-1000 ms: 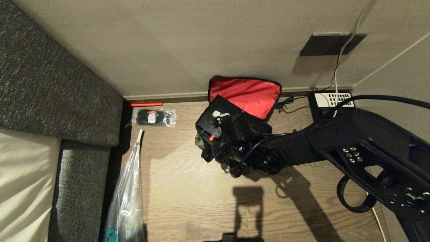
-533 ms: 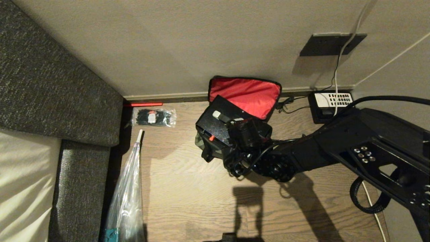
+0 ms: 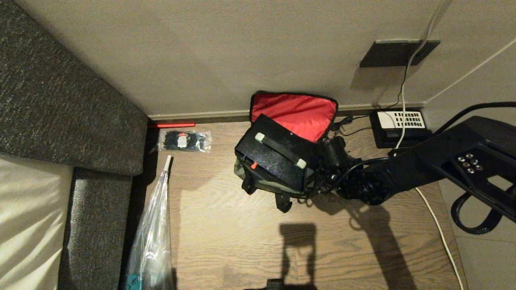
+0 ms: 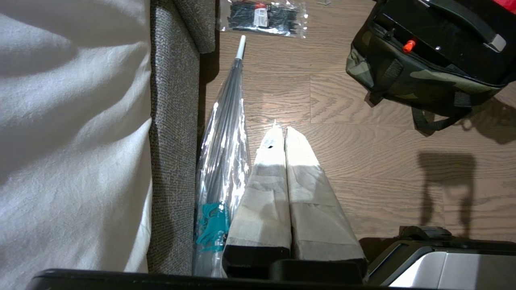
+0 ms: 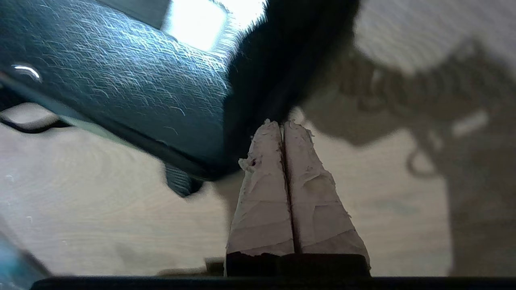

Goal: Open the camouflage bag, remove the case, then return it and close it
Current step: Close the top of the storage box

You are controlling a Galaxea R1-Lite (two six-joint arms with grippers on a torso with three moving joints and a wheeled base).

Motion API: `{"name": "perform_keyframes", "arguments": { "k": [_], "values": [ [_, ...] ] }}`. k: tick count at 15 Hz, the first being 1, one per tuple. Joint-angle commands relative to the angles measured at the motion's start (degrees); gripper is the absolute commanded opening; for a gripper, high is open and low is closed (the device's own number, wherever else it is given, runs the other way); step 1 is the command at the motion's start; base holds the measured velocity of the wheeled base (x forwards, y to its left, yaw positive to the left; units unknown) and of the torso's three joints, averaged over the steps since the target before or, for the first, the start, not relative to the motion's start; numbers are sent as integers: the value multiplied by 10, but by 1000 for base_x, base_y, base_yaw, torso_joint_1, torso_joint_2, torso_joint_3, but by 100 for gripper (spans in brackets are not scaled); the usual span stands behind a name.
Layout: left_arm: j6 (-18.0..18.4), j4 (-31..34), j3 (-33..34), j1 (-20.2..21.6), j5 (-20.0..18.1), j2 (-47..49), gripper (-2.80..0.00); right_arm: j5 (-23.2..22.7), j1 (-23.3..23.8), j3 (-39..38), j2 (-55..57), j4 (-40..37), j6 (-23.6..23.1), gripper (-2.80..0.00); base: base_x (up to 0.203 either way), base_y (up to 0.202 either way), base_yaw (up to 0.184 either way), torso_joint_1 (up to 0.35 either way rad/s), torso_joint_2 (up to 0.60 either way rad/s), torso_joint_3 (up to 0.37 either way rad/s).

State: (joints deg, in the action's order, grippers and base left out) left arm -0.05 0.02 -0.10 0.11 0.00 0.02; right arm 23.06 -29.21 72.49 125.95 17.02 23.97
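head view: camouflage bag (image 3: 262,183) gaping, red lid up, black case (image 3: 278,159) inside; right claw (image 5: 283,125) clamped empty.

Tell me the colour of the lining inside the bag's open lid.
Red. The lid lining of the camouflage bag shows best in the head view.

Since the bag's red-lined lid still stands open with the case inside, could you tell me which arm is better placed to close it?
Probably the right: its shut gripper is beside the green-brown camouflage fabric bag holding the black textured hard case. The left gripper, also shut, hangs over bare floor well short of it.
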Motion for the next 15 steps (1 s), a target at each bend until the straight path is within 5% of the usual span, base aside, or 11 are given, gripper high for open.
{"name": "perform_keyframes", "arguments": {
  "k": [1, 7, 8, 15],
  "values": [
    [0, 0, 0, 1, 0, -1, -280, -5, 14, -12, -9, -8, 24, -280, 0, 0, 0, 0, 0, 0],
    [0, 0, 0, 1, 0, -2, -280, -31, 56, 43, -5, -32, 27, -280, 0, 0, 0, 0, 0, 0],
    [0, 0, 0, 1, 0, -1, -280, -35, 64, 50, -4, -28, 30, 0, 0, 0, 0, 0, 0, 0],
    [0, 0, 0, 1, 0, -1, -280, -74, 96, 67, 23, -31, 73, 0, 0, 0, 0, 0, 0, 0]
  ]
}}
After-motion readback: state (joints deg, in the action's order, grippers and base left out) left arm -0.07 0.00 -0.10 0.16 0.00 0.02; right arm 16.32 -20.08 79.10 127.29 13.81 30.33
